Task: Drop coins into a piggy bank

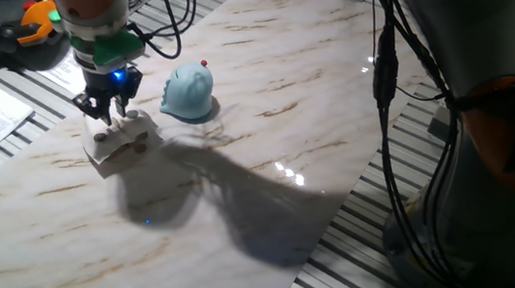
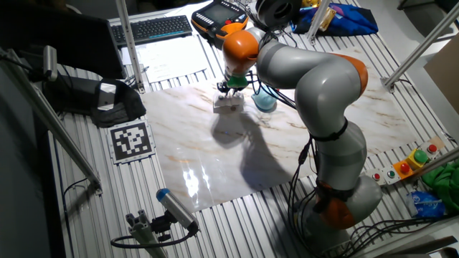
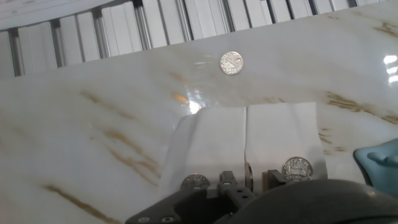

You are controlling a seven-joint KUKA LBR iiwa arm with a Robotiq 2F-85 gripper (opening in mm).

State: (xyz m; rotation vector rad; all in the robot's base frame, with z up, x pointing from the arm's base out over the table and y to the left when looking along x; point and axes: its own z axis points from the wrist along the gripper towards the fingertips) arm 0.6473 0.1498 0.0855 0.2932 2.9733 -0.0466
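Marble-patterned board (image 1: 274, 96) is laid over a slatted metal table (image 2: 237, 215), and at one end of it the gripper (image 1: 107, 111) is lowered onto an off-white block (image 1: 118, 143). In the hand view the fingers (image 3: 227, 182) are seen part open around a thin coin (image 3: 249, 175) standing edge-on between them, directly above the block's central seam. Two more coins are lying flat on the block on either side of the fingers, one toward the left (image 3: 195, 182) and one toward the right (image 3: 297, 168). A fourth coin (image 3: 231, 63) is seen lying flat on the marble, well apart from the block and near the board's edge. The light blue piggy bank (image 1: 189, 91), with its small red knob on top, is set on the board just beside the block, apart from it; only its edge is caught at the right of the hand view. Beyond the board, a keyboard (image 2: 150, 29) and an orange-and-black handheld pendant (image 2: 219, 14) are placed on the table, and a printed marker tag (image 2: 130, 140) is laid near the board's corner.
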